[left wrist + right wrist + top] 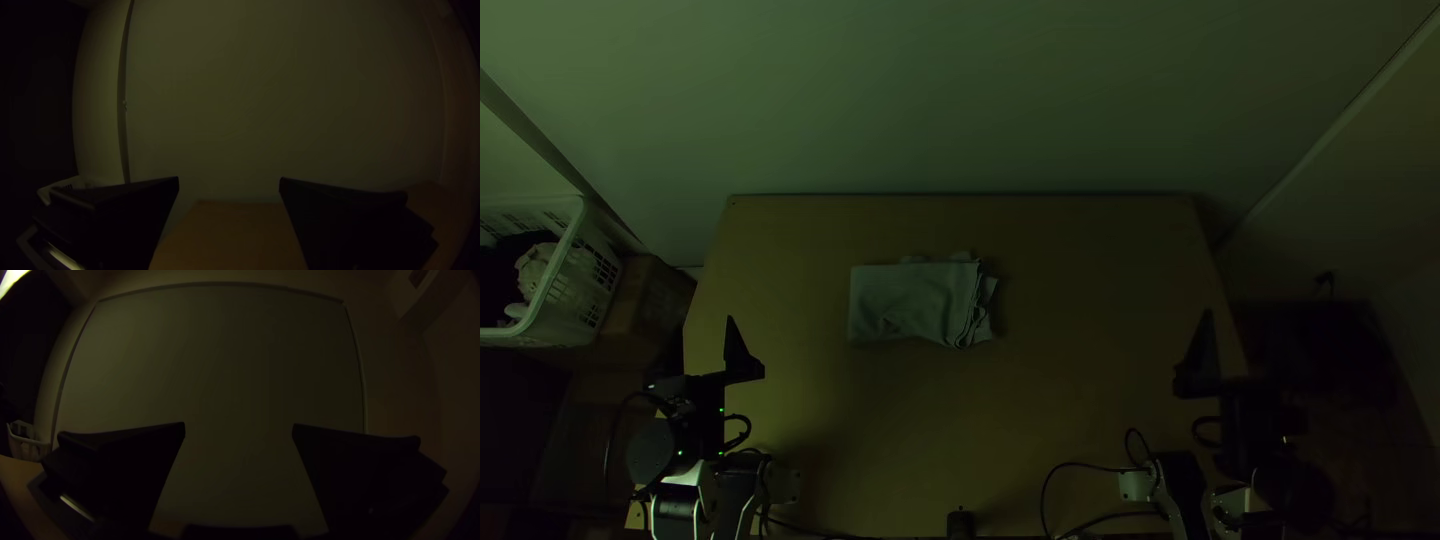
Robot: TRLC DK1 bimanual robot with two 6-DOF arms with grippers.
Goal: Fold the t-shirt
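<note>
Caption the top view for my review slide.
Folded shirt on the table, left end effector and right end effector both apart from it.

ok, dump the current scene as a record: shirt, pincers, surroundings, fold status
shirt: t-shirt, folded into a compact rectangle, left of centre on the table
shirt_edges: layers uneven at right end; small bits poke out along far side
left_pincer: left pincer open, empty, by table's left edge
right_pincer: right pincer open, empty, by table's right edge
contact: neither pincer on shirt
surroundings: white basket with cloth inside, beyond table's left edge
fold_status: looks folded, edges not neat
</note>
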